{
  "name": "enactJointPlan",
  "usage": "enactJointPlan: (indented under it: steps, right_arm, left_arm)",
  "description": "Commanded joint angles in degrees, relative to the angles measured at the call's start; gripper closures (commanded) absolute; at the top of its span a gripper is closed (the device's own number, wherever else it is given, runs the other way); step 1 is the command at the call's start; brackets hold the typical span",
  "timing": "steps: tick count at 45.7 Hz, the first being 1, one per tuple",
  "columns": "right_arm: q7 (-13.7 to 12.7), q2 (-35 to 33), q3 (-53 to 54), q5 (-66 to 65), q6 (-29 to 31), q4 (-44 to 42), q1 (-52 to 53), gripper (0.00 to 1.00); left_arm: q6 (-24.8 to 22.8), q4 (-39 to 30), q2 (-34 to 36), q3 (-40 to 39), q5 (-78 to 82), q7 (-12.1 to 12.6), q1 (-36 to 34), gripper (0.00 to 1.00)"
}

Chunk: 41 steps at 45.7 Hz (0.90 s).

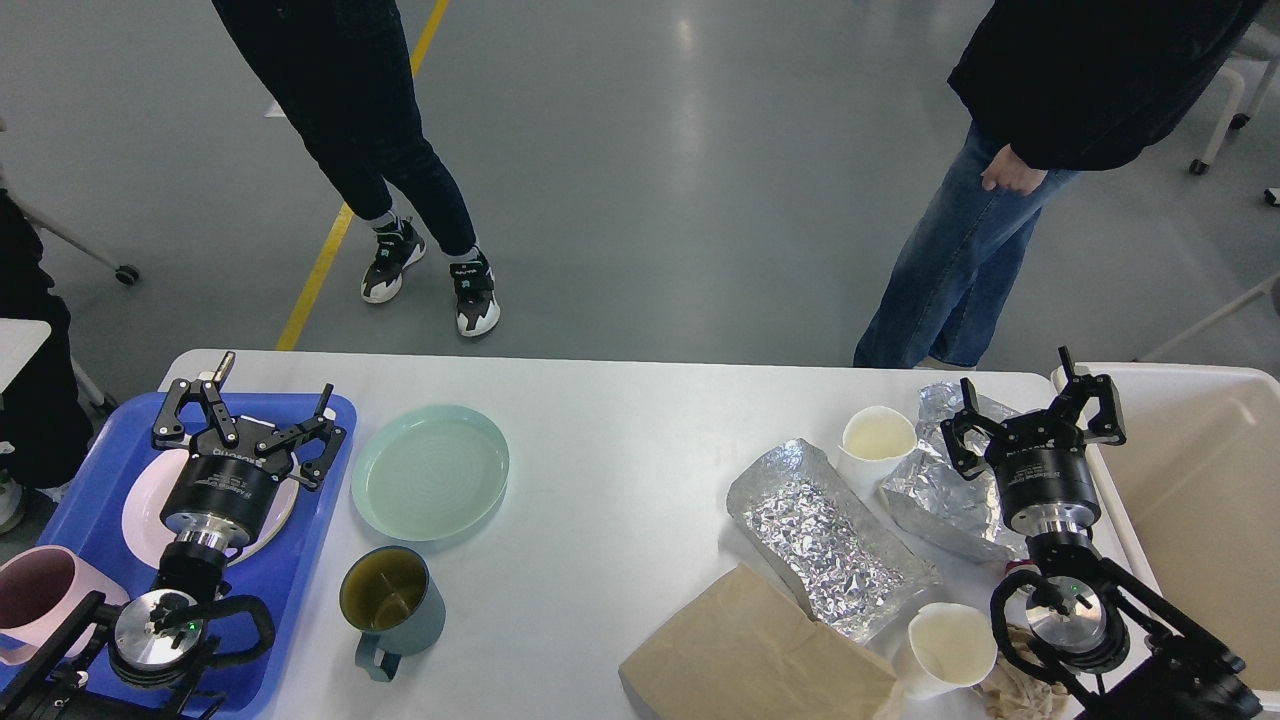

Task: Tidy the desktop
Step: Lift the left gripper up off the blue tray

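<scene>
The white desktop point(620, 470) fills the lower half of the head view. On it lie a pale green plate point(430, 472), a dark teal mug point(392, 606), a large foil sheet point(830, 540), a second foil piece point(935, 490), two white paper cups point(877, 437) point(948, 648) and a brown paper bag point(755, 655). My left gripper point(262, 403) hangs open above the blue tray point(300, 570) and its pink plate point(140, 510), holding nothing. Over the desktop's right end, above the second foil piece, my right gripper point(1030, 405) is open and empty.
A pink mug point(35, 595) sits at the tray's near left corner. A beige bin point(1200, 500) stands off the desktop's right end. Two people stand beyond the far edge, one point(380, 150) at the left and one point(1000, 170) at the right.
</scene>
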Motion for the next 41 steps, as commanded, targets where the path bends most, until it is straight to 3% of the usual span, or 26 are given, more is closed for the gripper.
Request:
enactJointPlan:
  steps: [1,18,29,41]
  right_arm:
    - [0.0,0.03,0.0,0.0,0.0,0.0,0.0,0.0]
    - [0.0,0.03,0.0,0.0,0.0,0.0,0.0,0.0]
    - [0.0,0.03,0.0,0.0,0.0,0.0,0.0,0.0]
    - [0.0,0.03,0.0,0.0,0.0,0.0,0.0,0.0]
  left_arm:
    - [-0.2,-0.49,-0.03,-0.05,0.05,-0.1,0.52,0.04]
    - [-0.91,-1.37,3.13,0.74,-0.21,0.34,1.66,0.04]
    - [-0.91,-1.37,12.09,10.67,-0.39,-0.54,0.96,0.04]
    - [-1.17,-1.81,21.93,13.39,-0.39,0.16,-1.59,0.04]
